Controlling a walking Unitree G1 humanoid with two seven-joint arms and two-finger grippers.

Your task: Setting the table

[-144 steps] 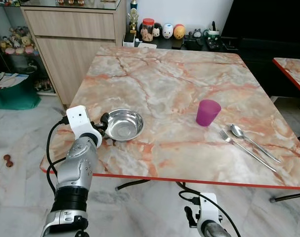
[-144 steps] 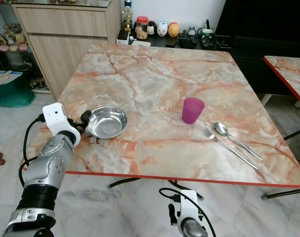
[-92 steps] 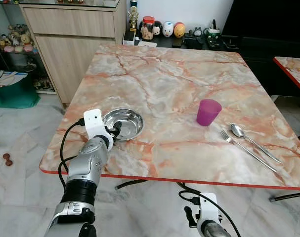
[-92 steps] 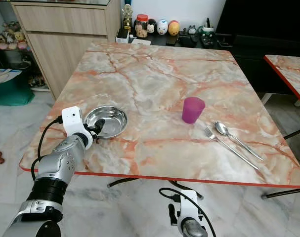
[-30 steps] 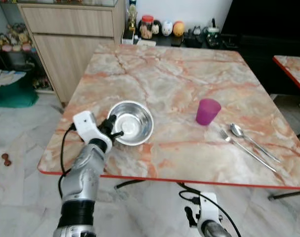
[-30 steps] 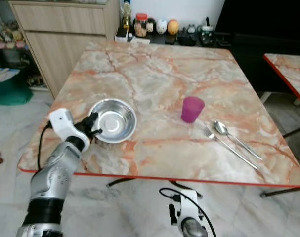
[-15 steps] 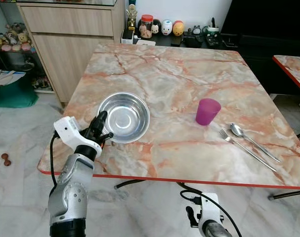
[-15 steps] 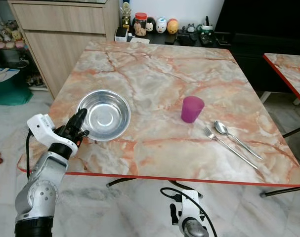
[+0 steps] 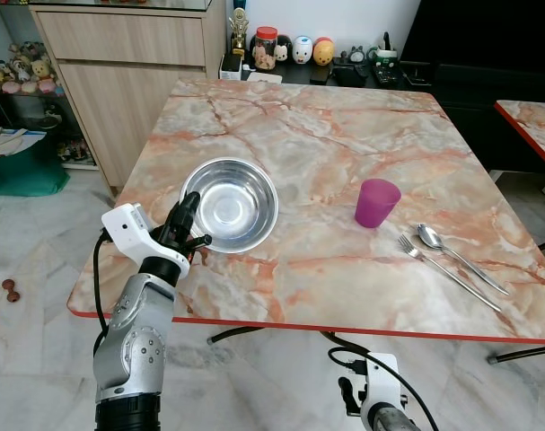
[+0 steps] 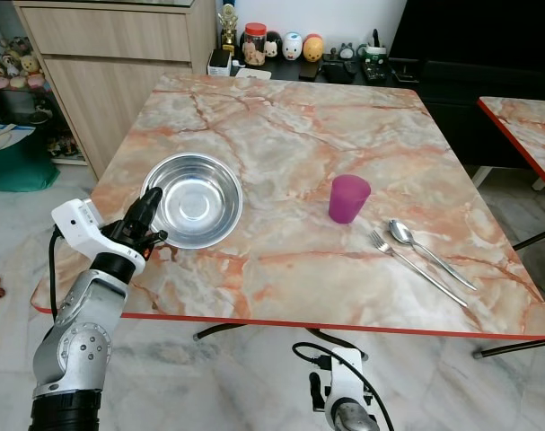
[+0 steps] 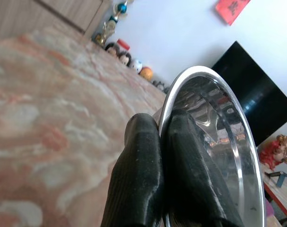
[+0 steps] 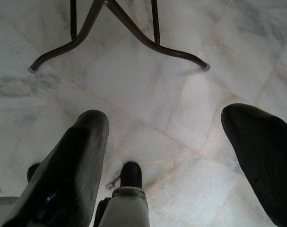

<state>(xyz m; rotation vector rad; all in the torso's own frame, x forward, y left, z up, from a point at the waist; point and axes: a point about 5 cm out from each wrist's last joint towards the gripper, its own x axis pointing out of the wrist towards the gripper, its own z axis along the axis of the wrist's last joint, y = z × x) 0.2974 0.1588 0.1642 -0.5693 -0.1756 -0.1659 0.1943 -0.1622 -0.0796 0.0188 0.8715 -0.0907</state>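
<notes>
My left gripper (image 9: 188, 224) is shut on the near-left rim of a shiny steel bowl (image 9: 232, 201), holding it lifted and tilted above the marble table (image 9: 299, 144). In the left wrist view the two black fingers (image 11: 143, 170) pinch the bowl's rim (image 11: 200, 94). A purple cup (image 9: 377, 202) stands upright right of centre. A fork (image 9: 447, 284) and a spoon (image 9: 461, 259) lie side by side near the right front edge. My right gripper (image 12: 167, 156) hangs open below the table, over the floor.
A wooden cabinet (image 9: 128, 63) stands at the back left. Small jars and figurines (image 9: 294, 49) line a dark shelf behind the table. A second red-edged table (image 9: 528, 121) is at the right. A green bin (image 9: 25, 166) sits on the tiled floor at the left.
The left gripper took hold of the bowl's rim, lifted it off the table and tilted it; in the last half second the bowl shifted slightly to the right.
</notes>
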